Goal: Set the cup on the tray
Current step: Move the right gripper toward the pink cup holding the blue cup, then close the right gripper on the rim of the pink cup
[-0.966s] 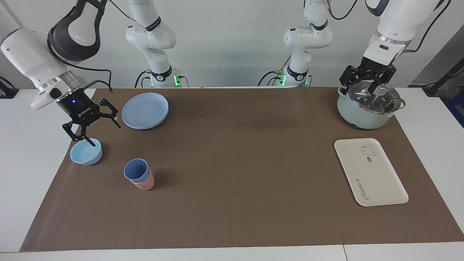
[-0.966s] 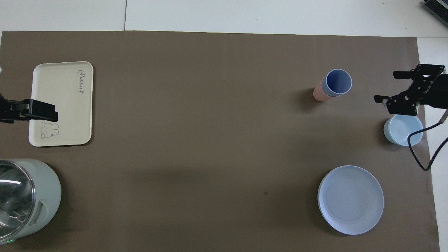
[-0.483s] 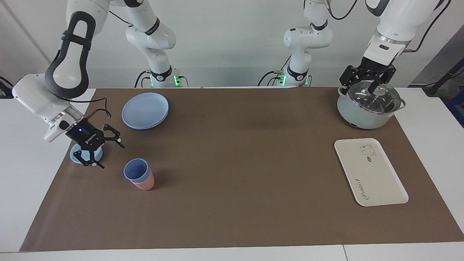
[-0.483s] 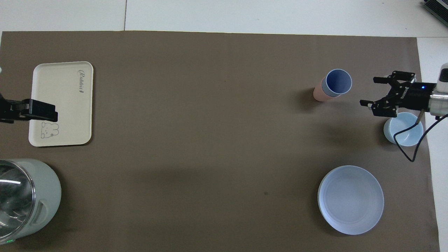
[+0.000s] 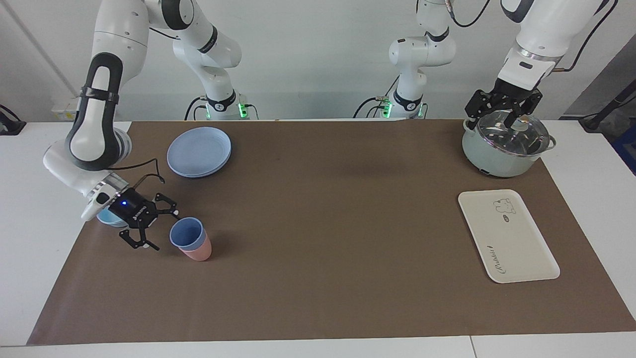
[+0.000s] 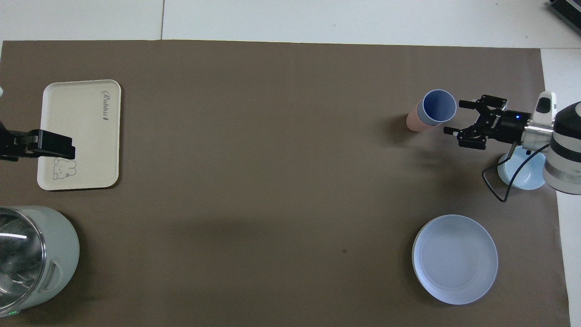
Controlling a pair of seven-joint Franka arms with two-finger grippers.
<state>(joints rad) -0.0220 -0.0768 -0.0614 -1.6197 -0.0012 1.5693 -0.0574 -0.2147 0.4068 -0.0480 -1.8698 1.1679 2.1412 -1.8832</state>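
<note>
Blue cup (image 5: 187,233) nested in pink cup (image 5: 198,252), well apart from tray (image 5: 507,235). Right pincer (image 5: 159,227) spread apart, just beside the blue cup, not touching. Likely light, stiff, slippery plastic; best gripped at the rim wall. Left pincer (image 5: 503,108) waiting high up, spread apart.

Right arm hides most of the light-blue bowl (image 5: 105,219).

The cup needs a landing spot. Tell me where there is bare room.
The tray is bare apart from its print. The brown mat is open between it and the cup. It is crowded at the right arm's end: right end effector, cup, bowl, plate.
</note>
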